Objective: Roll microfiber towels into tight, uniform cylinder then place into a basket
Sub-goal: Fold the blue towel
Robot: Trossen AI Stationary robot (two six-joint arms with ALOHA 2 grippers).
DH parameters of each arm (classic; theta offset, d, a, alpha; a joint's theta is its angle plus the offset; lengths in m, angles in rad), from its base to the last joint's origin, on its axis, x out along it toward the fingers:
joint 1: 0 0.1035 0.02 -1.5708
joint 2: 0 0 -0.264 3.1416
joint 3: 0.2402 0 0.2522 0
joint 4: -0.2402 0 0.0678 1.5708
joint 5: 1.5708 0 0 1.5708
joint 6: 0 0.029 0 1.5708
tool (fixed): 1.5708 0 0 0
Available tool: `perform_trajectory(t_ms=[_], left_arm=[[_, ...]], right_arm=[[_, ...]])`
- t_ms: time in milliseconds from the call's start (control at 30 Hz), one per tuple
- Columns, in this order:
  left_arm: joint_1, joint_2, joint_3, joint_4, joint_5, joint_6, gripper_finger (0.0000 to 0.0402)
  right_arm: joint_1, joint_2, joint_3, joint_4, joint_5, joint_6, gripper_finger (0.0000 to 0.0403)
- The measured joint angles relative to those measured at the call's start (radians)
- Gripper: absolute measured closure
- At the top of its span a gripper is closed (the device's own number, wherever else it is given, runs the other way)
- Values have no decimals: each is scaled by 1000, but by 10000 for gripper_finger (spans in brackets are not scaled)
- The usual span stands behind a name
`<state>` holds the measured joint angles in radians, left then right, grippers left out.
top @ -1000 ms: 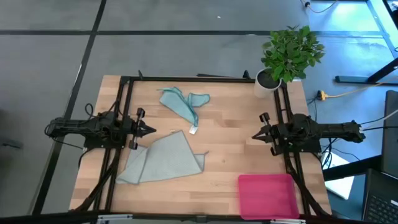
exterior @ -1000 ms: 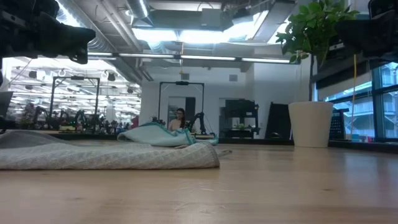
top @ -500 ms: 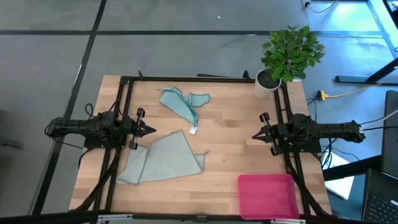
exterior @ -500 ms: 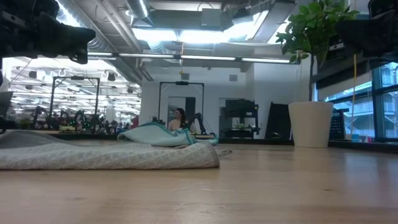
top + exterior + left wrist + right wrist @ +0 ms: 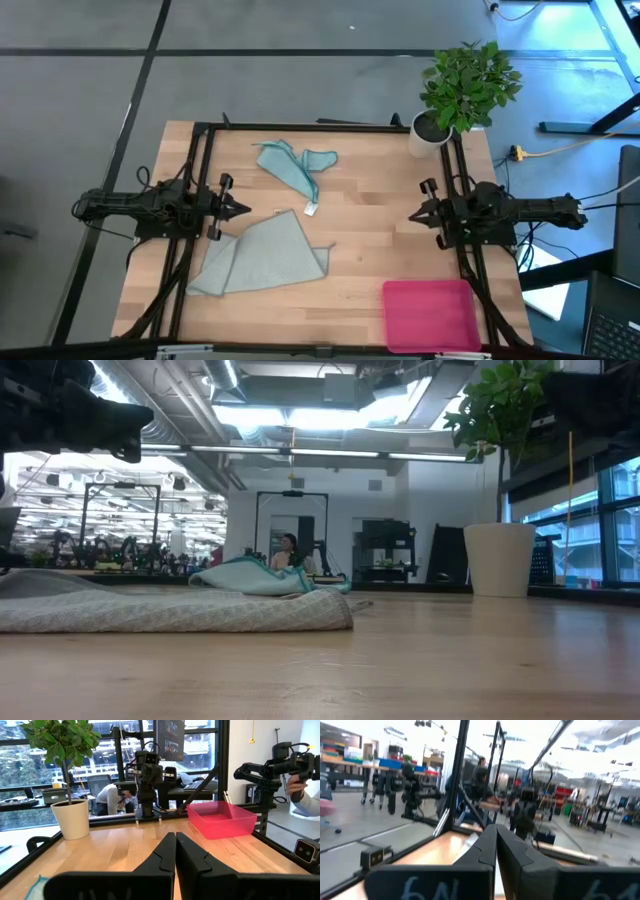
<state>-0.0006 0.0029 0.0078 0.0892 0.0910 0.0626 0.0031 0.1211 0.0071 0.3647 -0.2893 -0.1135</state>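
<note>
Wooden desk carries two unrolled towels — crumpled teal-blue cloth, larger grey-green cloth — and pink plastic tray; left gripper and right gripper hover, fingers closed.

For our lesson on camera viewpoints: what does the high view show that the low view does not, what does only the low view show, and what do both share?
Only the high view shows the pink basket. Only the low view shows the room behind, with a seated person. Both share the grey-green towel, the teal towel, the potted plant, the table and both grippers, left and right, each with jaws shut, apart from the towels.
</note>
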Motion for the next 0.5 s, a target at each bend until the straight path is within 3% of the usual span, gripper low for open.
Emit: perform_trajectory(t_ms=[400, 500], left_arm=[[0, 0, 0, 0, 0, 0, 401], [0, 0, 0, 0, -15, 71, 401]], right_arm=[[0, 0, 0, 102, 0, 3, 389], [0, 0, 0, 108, 0, 3, 391]])
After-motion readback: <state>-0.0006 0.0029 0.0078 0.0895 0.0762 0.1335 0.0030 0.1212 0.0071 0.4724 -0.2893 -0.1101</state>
